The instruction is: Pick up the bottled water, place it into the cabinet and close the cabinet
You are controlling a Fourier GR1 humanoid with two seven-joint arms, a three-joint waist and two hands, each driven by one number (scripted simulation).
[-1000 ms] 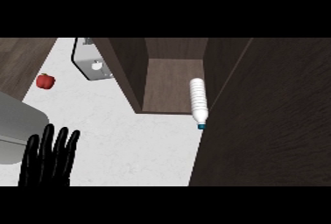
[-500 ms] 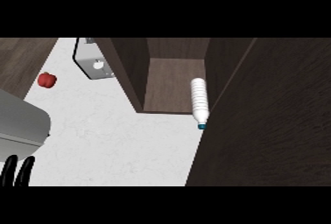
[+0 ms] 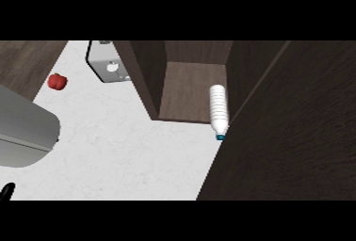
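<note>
The bottled water (image 3: pixel 218 110) is white with a blue cap. It lies on its side along the right edge of the cabinet's shelf (image 3: pixel 186 89), with the cap end just past the shelf's front lip. The cabinet door (image 3: pixel 292 141) stands open, a wide dark wood panel filling the right of the view. Only a black sliver of my left hand (image 3: pixel 5 190) shows at the lower left edge, far from the bottle. My right hand is out of sight.
A large grey rounded arm part (image 3: pixel 24 129) juts in from the left edge. A red pepper (image 3: pixel 58 81) sits on the white counter (image 3: pixel 139 155) at the far left, near a grey metal fixture (image 3: pixel 108 66).
My left hand has sunk out past the lower left edge, and the grey arm part has grown in from the left. The bottle and door have not moved.
</note>
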